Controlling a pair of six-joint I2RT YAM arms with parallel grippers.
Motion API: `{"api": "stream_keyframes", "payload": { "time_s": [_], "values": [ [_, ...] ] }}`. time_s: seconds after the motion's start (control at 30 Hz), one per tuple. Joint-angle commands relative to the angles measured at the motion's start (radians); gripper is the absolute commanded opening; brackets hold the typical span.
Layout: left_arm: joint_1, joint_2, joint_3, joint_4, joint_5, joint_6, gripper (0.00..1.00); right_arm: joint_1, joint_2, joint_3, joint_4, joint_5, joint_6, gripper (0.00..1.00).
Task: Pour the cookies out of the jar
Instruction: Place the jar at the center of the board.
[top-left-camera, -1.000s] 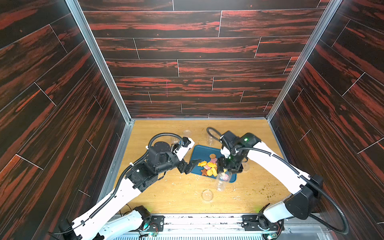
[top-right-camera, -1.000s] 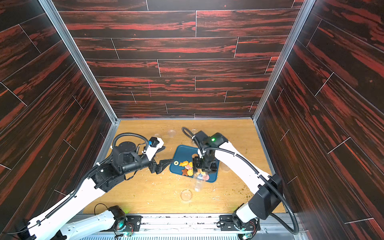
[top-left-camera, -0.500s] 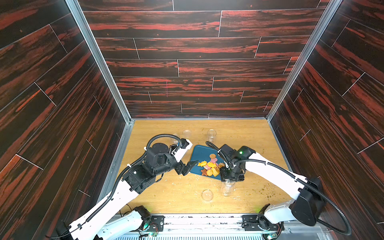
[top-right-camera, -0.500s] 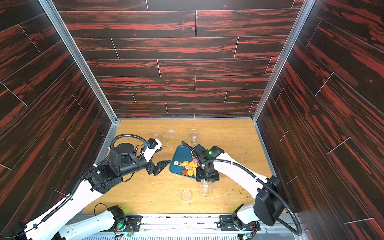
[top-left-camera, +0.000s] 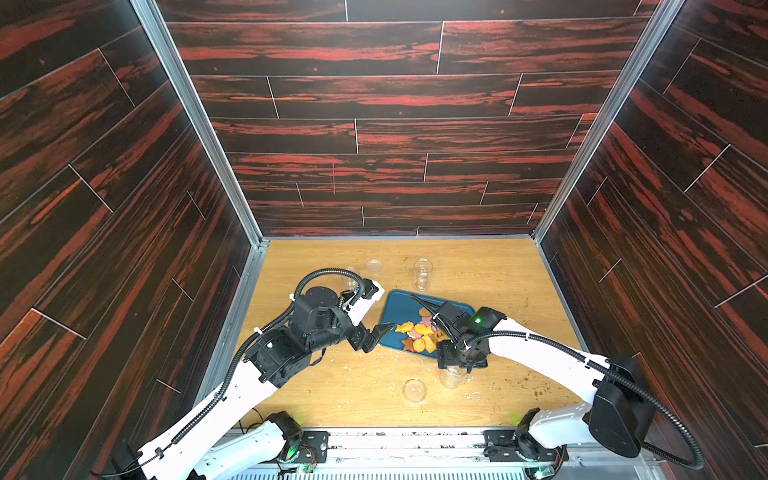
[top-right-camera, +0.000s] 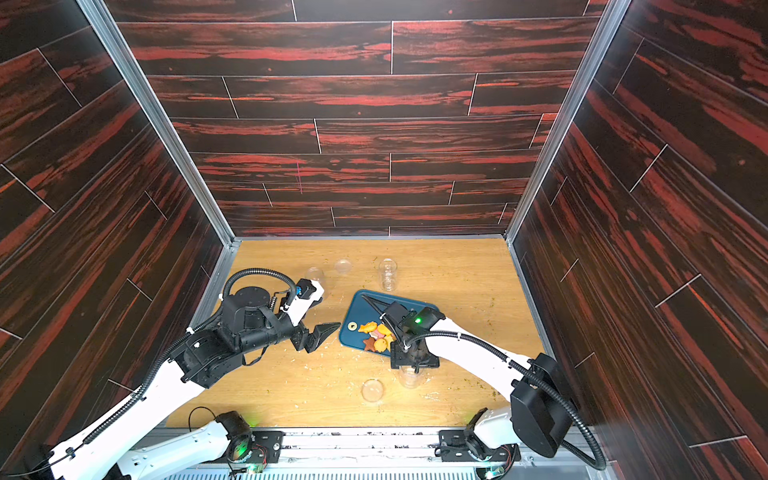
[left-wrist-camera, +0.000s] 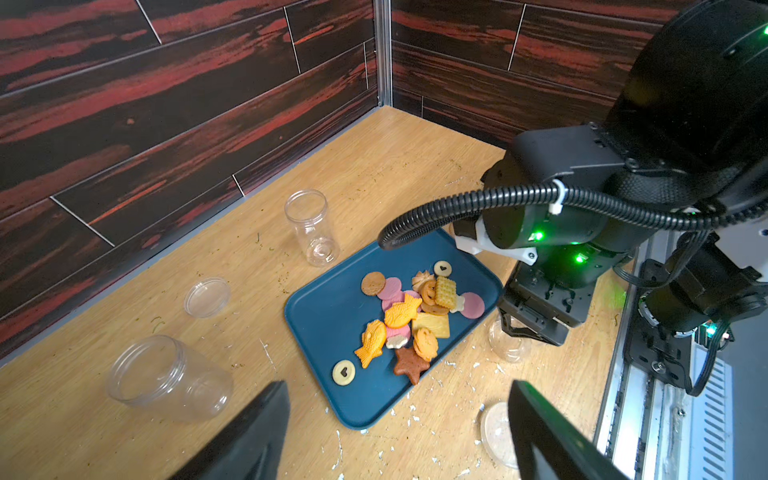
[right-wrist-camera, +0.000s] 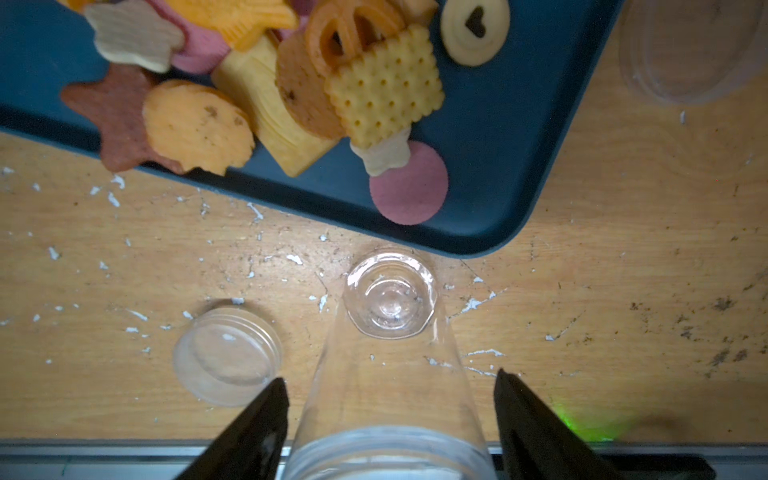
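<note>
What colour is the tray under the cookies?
Plain dark teal-blue tray, clearest in the left wrist view.

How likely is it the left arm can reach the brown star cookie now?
Probably yes: the open left end effector hangs by the tray edge near the brown star cookie, nothing between them.

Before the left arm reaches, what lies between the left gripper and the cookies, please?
Only bare tray and table lie before the cookies, per the left wrist view.
</note>
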Motion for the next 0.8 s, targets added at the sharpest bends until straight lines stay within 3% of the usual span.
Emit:
{"api": "stream_keyframes", "payload": {
  "time_s": [0.0, 0.4, 0.77],
  "values": [
    [0.008, -0.017, 0.015, 0.0, -0.005, 0.003, 0.86, 0.007, -0.029, -0.009, -0.001, 0.013, 0.032, 0.86],
    [0.01, -0.025, 0.002, 0.017, 0.002, -0.003, 0.86, 0.01, -0.052, 0.009, -0.038, 0.031, 0.063, 0.99],
    [0.012, -0.05, -0.004, 0.035, -0.027, -0.02, 0.86, 0.01, -0.069, 0.201, -0.189, 0.145, 0.063, 0.99]
  ]
}}
